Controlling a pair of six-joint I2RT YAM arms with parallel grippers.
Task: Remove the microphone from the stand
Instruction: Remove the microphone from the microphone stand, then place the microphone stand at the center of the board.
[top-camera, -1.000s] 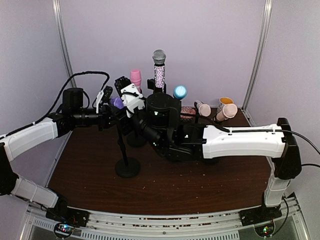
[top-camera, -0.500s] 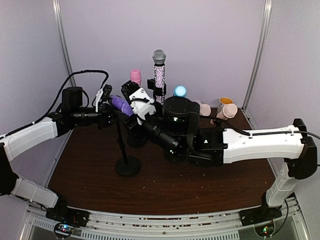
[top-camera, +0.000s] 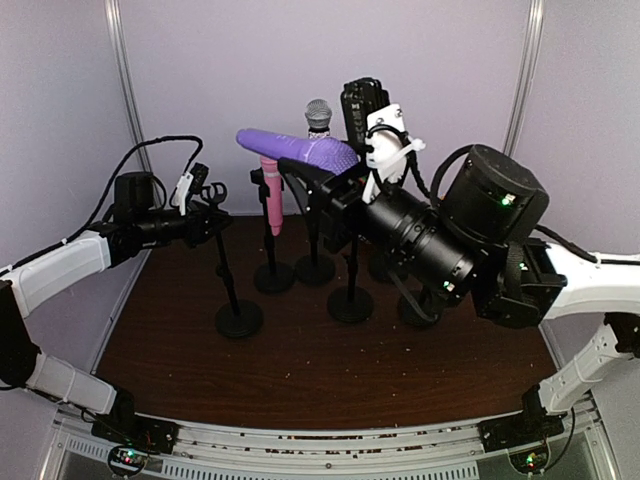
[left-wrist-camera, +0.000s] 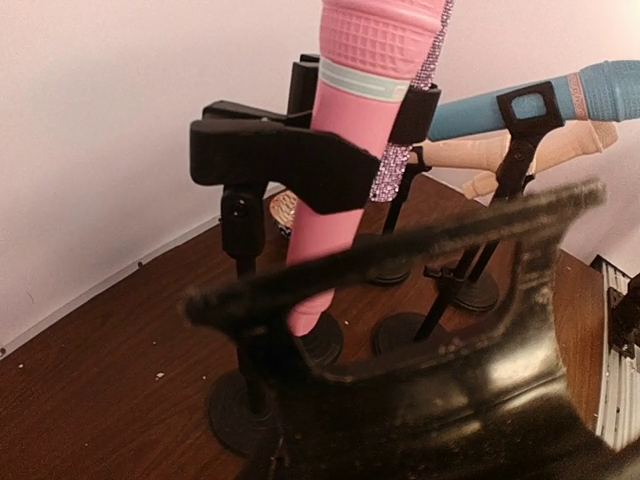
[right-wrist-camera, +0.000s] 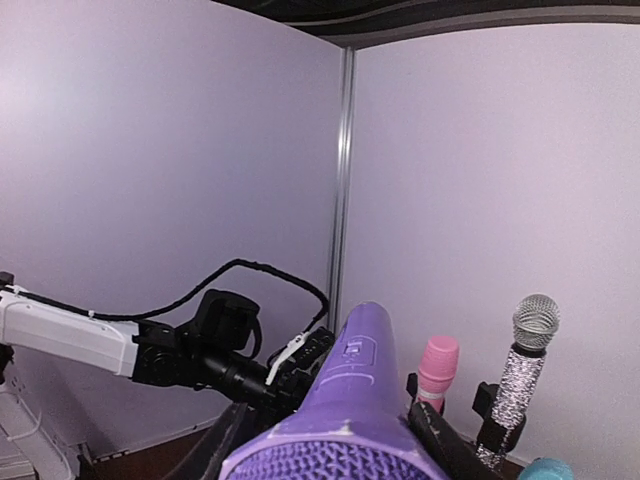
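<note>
Whoa, the right pincer (top-camera: 335, 178) just swung way up and over to the right with the purple plastic microphone (top-camera: 295, 150) clamped in it, so it's totally off the thin black round-footed stand (top-camera: 228, 278) now. That stand and the left pincer (top-camera: 203, 200) on its top scooted left a bit too.

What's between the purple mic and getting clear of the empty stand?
Nothing visible. The right end effector holds the purple microphone lifted well above the empty stand, which the left end effector grips at the top. The pink microphone stays clipped lower down.
</note>
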